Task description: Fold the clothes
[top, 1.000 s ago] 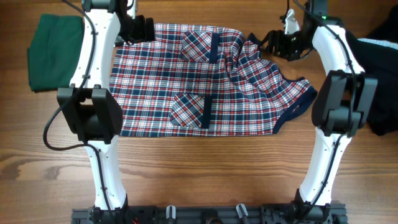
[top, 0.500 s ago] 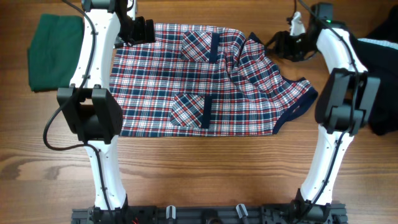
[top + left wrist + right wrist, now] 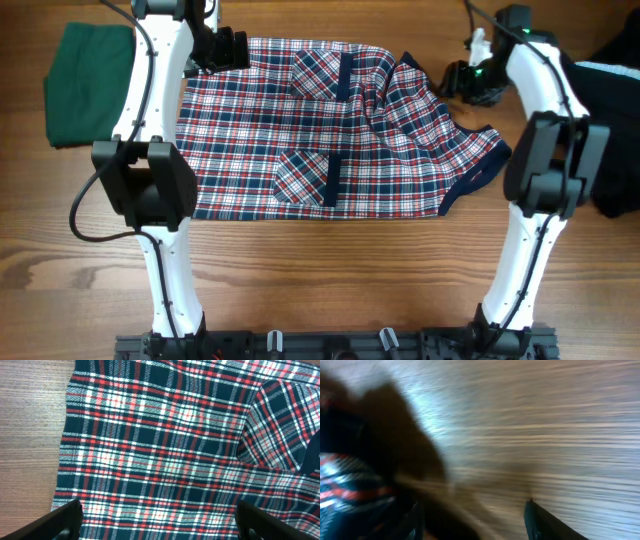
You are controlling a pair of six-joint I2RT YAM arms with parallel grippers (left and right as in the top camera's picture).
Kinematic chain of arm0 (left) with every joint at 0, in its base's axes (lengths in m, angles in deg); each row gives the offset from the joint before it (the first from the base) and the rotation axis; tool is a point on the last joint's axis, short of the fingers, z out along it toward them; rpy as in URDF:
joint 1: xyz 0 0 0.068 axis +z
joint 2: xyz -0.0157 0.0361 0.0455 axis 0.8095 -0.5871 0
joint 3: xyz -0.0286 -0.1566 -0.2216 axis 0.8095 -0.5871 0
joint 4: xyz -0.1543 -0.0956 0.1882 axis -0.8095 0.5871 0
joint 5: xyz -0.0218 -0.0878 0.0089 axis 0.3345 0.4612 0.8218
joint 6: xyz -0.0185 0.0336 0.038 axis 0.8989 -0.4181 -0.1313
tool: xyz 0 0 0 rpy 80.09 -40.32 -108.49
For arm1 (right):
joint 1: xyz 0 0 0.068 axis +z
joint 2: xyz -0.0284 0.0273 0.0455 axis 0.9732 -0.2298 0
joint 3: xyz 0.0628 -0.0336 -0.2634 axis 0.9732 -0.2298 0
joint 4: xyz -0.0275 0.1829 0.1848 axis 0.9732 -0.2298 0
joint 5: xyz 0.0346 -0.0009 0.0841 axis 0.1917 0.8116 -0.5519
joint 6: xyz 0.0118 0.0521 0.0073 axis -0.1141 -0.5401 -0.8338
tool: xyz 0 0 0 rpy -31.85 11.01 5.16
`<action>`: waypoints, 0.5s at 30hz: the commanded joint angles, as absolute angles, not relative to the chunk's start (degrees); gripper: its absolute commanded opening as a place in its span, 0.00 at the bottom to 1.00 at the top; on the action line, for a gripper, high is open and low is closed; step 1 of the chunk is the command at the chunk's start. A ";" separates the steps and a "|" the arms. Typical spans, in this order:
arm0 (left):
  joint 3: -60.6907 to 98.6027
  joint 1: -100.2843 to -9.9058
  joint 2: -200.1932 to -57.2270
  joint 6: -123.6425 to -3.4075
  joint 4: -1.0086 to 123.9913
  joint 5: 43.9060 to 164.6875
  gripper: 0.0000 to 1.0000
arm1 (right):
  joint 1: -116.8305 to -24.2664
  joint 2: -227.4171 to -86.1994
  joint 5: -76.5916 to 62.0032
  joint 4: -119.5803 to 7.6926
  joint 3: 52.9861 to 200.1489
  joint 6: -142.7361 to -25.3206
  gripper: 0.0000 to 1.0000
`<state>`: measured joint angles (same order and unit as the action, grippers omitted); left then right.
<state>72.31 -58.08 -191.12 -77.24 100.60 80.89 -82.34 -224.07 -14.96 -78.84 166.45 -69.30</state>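
Observation:
The plaid dress (image 3: 330,130) lies spread on the wooden table, two pockets facing up, with wrinkles near its right, navy-trimmed end. My left gripper (image 3: 235,48) hovers open over the dress's top left corner; in the left wrist view the plaid cloth (image 3: 170,445) fills the space between the open fingers (image 3: 157,520). My right gripper (image 3: 462,78) is open above the table just right of the dress's upper right edge. The right wrist view is blurred and shows wood between the fingers (image 3: 470,520) and plaid cloth (image 3: 345,480) at the left. A folded dark-green garment (image 3: 88,82) lies at the far left.
A black garment (image 3: 610,120) lies at the right edge of the table, beside my right arm. Bare wood (image 3: 330,270) runs along the front of the table below the dress.
My right gripper has moved right and slightly toward the front, away from the dress's upper right edge. The left arm and the dress have stayed put.

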 commanded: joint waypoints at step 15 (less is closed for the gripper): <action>72.16 -58.19 -192.15 -78.55 100.56 80.71 0.97 | -73.93 -223.29 -19.28 -81.29 166.69 -67.11 0.67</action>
